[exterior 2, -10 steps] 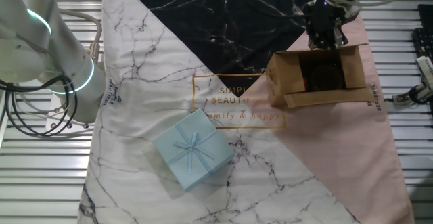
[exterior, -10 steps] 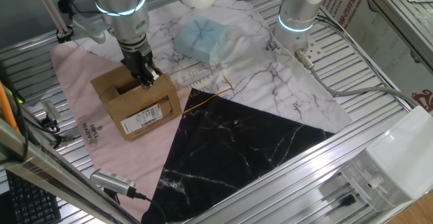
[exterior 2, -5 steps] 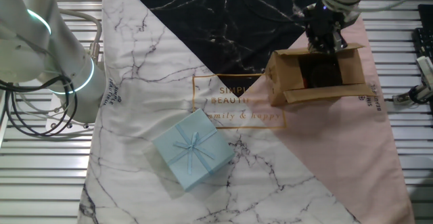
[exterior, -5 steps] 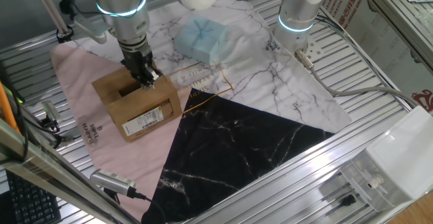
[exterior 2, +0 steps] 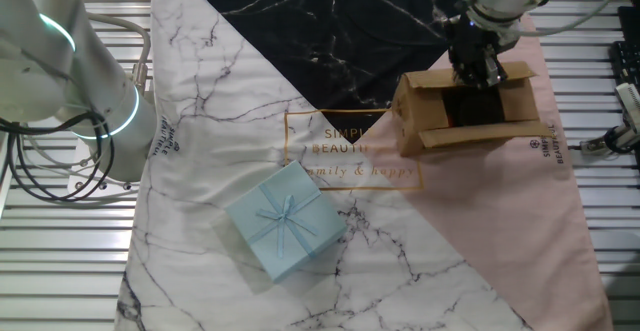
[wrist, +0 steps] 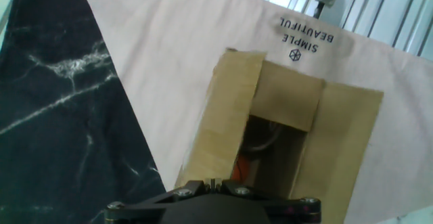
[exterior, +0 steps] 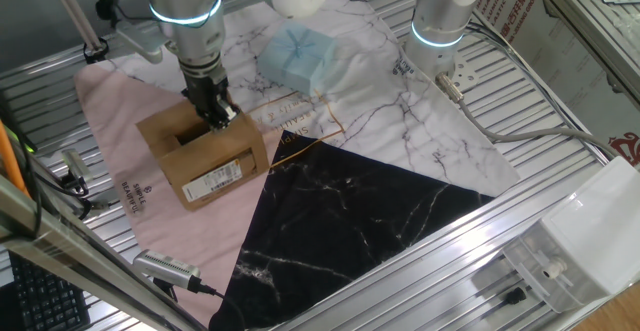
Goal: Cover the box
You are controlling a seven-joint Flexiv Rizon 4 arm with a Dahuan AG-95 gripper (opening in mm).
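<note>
**Gripper pressed at the carton's near flap; opening partly covered**

The small brown cardboard box with a white printed label (exterior: 205, 154) is seen standing on the pink part of the patterned cloth (exterior: 110, 121), directly beneath the jaws. The two-finger gripper (exterior: 215, 114) is held at the top edge of the box, at the corner nearest the marbled white area. In the other fixed view the gripper (exterior 2: 477, 63) is found over the far rim of the box (exterior 2: 470, 111).

Compared with a second ago, the gripper has been shifted slightly along the top of the box, and in the other fixed view the flaps are seen lying a little flatter around the dark opening. The box itself has barely been displaced.

In the hand view, three flaps are seen folded inward ahead of the jaws, with a dark gap left between them through which some contents can be glimpsed. The flap nearest the jaws is hidden by the hand's body, so its position cannot be told.

The jaws appear drawn together with no flap clearly pinched, though whether anything thin is held cannot be told with certainty.

It is judged that the covering is partly done: the opening has been narrowed, not shut. A further push on the remaining flap is probably called for. The pale blue ribboned gift package (exterior 2: 285, 220) lies well away from the jaws and is untouched.
</note>
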